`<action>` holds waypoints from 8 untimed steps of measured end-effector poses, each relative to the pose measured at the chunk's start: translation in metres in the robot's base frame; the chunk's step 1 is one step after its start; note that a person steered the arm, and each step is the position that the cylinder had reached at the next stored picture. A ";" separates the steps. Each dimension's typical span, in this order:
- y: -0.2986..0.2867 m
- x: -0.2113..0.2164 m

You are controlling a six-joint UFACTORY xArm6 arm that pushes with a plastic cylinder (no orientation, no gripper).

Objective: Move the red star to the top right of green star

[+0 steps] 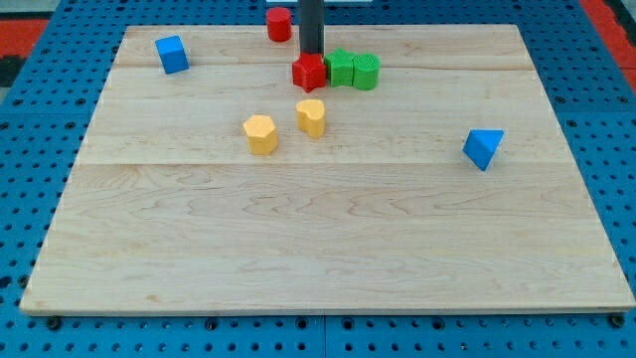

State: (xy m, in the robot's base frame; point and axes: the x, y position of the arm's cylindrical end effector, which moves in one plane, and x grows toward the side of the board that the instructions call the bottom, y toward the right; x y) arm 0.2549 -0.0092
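While looking down at the pale wooden board (328,239) on the blue pegboard table (40,119), can spot the straight dark rod (310,25) coming in from the view's top, a bit left of centre. Ends at my tip (311,55), right at the upper edge of the red star-shaped block (310,72), apparently touching it from the top side. No jaws on this tool, just a plain rod, so nothing clamped or held, only pressed against the block.

Red star block sitting near the view's top, jammed up against the left side of the green star-shaped block (342,69). Directly right of that, touching it, a second green block (366,72), rounder looking, shape hard to call exactly. So three in a tight row: red, green, green, left to right.

Further up and left of the rod, a small red cylinder block (279,23) by the board's top edge, apart from the row.

Below the row, two yellow blocks: a rounded one (311,116) and a hexagon-ish one (260,133) to its lower left, close but not touching.

Blue cube-like block (172,54) off at the top left corner, and a blue triangular block (483,148) well over on the right.
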 end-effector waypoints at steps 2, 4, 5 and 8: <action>-0.046 0.030; -0.017 0.069; 0.028 0.030; 0.037 0.021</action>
State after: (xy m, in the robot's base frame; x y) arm 0.2755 0.0279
